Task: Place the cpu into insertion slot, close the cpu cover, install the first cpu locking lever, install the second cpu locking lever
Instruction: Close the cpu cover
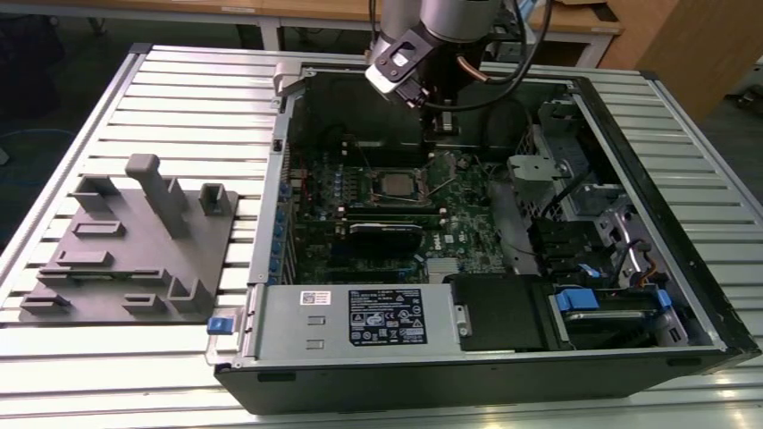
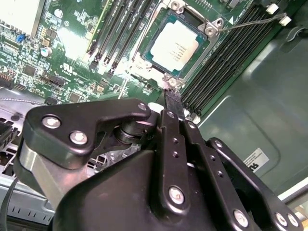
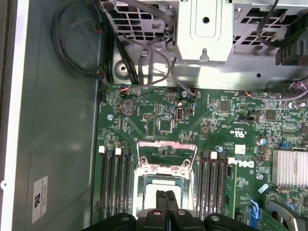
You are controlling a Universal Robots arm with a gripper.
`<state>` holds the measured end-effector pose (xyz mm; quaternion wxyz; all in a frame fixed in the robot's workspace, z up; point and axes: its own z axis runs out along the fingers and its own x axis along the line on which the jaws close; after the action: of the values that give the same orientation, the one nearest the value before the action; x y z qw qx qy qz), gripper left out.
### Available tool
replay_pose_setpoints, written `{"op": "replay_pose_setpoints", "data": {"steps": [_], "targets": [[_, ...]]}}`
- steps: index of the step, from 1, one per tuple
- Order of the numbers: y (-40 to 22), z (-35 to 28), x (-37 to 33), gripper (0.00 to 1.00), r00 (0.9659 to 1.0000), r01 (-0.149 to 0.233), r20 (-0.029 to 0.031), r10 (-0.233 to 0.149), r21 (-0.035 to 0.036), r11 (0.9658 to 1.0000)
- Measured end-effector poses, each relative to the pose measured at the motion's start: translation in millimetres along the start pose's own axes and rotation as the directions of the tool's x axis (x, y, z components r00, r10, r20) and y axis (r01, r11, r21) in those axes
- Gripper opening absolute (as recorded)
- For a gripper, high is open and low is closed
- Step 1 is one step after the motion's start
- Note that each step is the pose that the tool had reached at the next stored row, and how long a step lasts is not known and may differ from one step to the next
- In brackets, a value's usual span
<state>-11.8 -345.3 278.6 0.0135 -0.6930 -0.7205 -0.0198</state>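
The cpu (image 2: 173, 45) lies face up in the insertion slot (image 2: 155, 65) on the green motherboard, its pale metal face bare. In the exterior view the insertion slot (image 1: 399, 185) sits mid-board inside the open computer case. The cpu cover (image 3: 166, 146) appears lifted off the slot, its cut-out frame showing beyond it. A thin wire locking lever (image 2: 250, 22) sticks out from one corner of the slot. My gripper (image 2: 172, 89) hovers beside the slot's edge, fingers pressed together with nothing seen between them. It hangs above the board's far part (image 1: 439, 125), and its fingers (image 3: 165, 202) are at the slot's far side.
Long black memory slots (image 3: 113, 183) flank the insertion slot on both sides. A metal drive cage (image 3: 202, 29) with loose cables, a finned heatsink (image 3: 290, 168) and the power supply (image 1: 357, 317) crowd the case. A grey fixture block (image 1: 131, 255) rests on the slatted table at the exterior view's left.
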Motion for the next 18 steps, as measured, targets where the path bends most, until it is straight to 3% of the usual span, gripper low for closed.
{"op": "replay_pose_setpoints", "data": {"steps": [18], "targets": [[7.7,0.1,-0.3,0.11,1.0000,0.000,0.0000,0.000,0.0000,1.0000]]}}
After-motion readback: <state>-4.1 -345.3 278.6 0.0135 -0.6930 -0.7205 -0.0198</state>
